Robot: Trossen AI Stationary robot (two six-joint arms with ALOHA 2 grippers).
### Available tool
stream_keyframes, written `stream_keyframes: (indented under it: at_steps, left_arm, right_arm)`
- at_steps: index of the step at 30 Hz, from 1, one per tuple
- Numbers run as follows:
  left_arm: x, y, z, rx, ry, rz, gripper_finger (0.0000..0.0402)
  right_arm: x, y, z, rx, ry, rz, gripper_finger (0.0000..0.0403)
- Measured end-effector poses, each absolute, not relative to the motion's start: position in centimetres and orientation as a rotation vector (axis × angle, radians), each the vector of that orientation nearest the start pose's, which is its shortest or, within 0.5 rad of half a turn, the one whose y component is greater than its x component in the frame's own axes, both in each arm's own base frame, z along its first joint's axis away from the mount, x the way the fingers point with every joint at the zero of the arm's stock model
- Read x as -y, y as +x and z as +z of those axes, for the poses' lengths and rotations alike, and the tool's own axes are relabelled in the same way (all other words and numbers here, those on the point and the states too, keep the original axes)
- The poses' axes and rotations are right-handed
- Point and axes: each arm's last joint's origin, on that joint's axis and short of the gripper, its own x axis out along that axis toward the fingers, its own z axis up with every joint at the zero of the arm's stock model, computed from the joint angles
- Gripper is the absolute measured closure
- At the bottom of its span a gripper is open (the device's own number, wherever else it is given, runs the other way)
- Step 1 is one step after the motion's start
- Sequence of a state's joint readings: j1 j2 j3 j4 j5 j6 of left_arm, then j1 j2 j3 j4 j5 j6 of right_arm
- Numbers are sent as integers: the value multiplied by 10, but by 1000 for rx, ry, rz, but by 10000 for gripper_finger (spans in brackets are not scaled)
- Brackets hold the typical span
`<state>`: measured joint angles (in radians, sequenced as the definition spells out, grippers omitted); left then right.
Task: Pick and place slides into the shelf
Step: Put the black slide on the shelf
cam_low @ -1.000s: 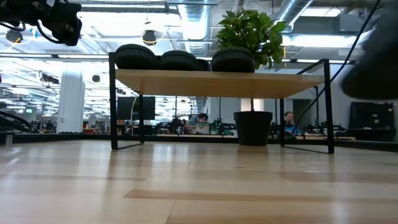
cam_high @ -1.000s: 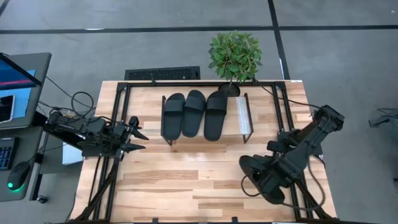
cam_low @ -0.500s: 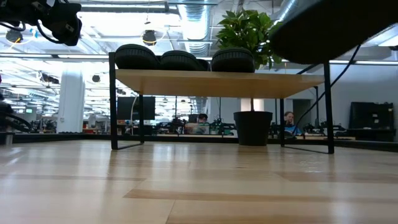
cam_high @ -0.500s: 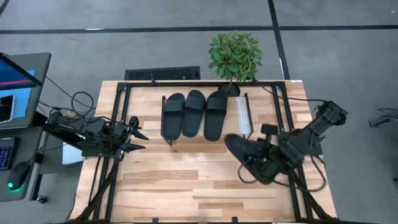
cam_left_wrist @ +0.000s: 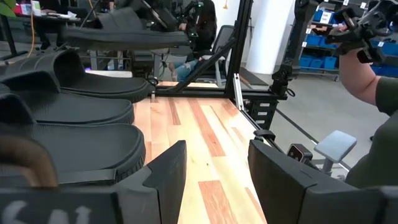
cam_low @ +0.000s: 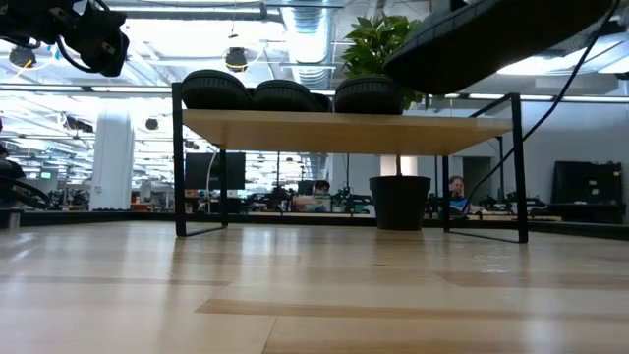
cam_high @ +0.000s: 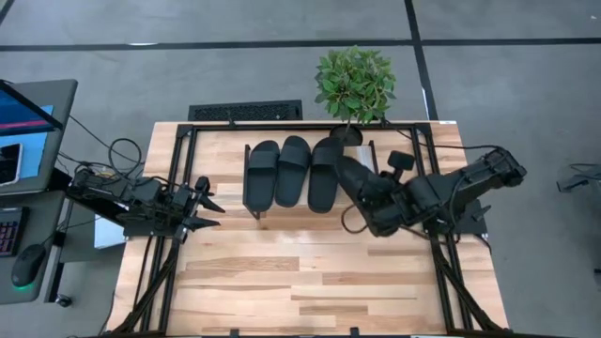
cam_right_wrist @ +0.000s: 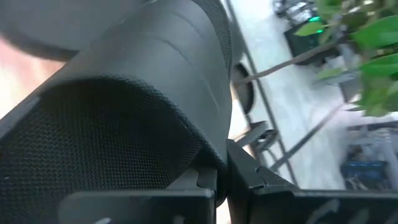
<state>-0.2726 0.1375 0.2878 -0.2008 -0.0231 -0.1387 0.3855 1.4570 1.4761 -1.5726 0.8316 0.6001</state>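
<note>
Three black slides (cam_high: 292,172) lie side by side, soles down, on the light-wood shelf (cam_low: 344,131); the low view shows them as humps (cam_low: 283,95) on its top. My right gripper (cam_high: 383,201) is shut on the fourth slide (cam_high: 360,186), which hangs over the shelf's right end, next to the third slide. In the low view that slide (cam_low: 491,39) floats above the shelf's top. My left gripper (cam_high: 208,208) waits open off the shelf's left end, clear of everything; its wrist view shows its fingers (cam_left_wrist: 163,177) apart. My right gripper holds the fourth slide near one end, beside its wide strap (cam_right_wrist: 124,137), pinched between the two fingers (cam_right_wrist: 273,193). The slide itself hides the fingertips. The arm reaches in from the table's right. The slide is lifted clear and tilted, its long body (cam_high: 349,174) reaching toward the far left.
A potted plant (cam_high: 355,84) stands just beyond the shelf's far right corner. Black frame rails (cam_high: 178,188) run along both sides of the table. A keyboard (cam_high: 246,111) lies past the far edge. Bare wood (cam_high: 282,272) lies between shelf and near edge. A person (cam_left_wrist: 373,74) shows beyond the table.
My right gripper has carried the fourth slide from the table's near right area toward the far edge and leftward, to over the shelf's right end. The slide stayed lifted clear and turned about along the way. The left arm kept still.
</note>
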Motion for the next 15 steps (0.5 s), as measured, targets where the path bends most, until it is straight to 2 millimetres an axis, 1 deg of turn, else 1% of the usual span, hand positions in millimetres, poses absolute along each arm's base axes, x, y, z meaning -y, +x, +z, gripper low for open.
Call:
stream_keyframes:
  at_steps: [5, 15]
  left_arm:
    - [23, 85, 230, -81, -150, -244, 242]
    - [23, 85, 229, -90, -162, -243, 242]
  right_arm:
    - [-52, 231, 346, -1079, -404, -769, 402]
    - [-18, 237, 347, -1079, -380, -933, 402]
